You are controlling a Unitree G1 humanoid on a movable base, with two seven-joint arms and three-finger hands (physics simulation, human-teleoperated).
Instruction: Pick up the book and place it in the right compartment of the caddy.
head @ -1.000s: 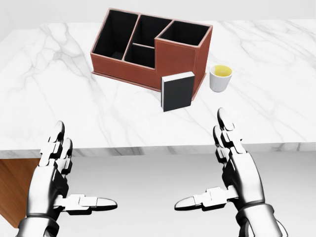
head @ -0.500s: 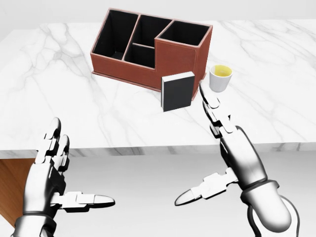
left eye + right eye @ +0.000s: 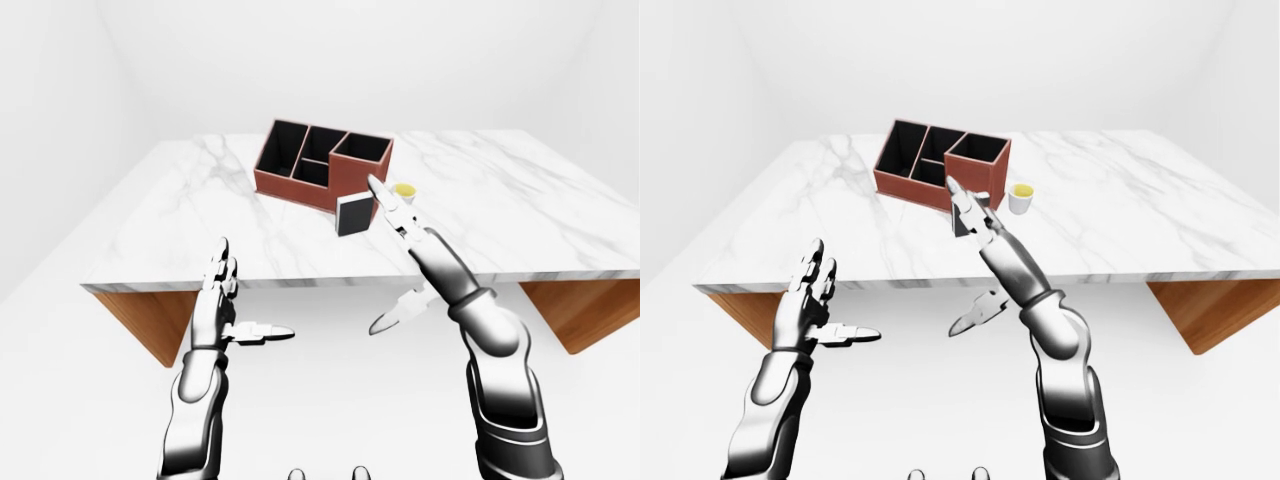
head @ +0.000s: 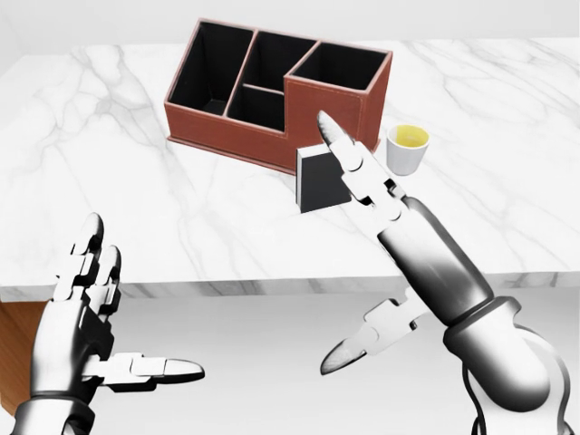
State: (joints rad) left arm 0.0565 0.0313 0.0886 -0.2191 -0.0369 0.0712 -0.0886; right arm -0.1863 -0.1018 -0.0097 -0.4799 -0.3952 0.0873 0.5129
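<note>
Book: the book (image 4: pixel 319 178) is small and dark, nearly black on its cover, with a pale grey band along its top edge and left side where the pages show. It stands upright on the table (image 4: pixel 118 195), turned a little so the cover faces the bottom of the head view.
Book's place: it stands just beside the caddy (image 4: pixel 272 91), close against the caddy's near wall below the right compartment; whether they touch cannot be told. In the head view the right hand's fingers cover its right part.
Writing: no title, label or brand can be read on the cover or on the caddy.
Caddy: reddish-brown outside, black inside, with several open compartments. The right one is taller than the rest, and all look empty.
Cup: a white cup (image 4: pixel 405 147) with yellow inside stands on the table just right of the caddy and the book.
Right hand: the right hand (image 4: pixel 362 177) reaches over the table edge, fingers straight and close together, thumb hanging well below. Its fingertips lie over the book in the head view, holding nothing.
Left hand: the left hand (image 4: pixel 86 313) hangs below the table edge at the lower left of the head view, fingers up, thumb out sideways, wide and empty.
Table: white marble top with grey veins, on wooden supports.
</note>
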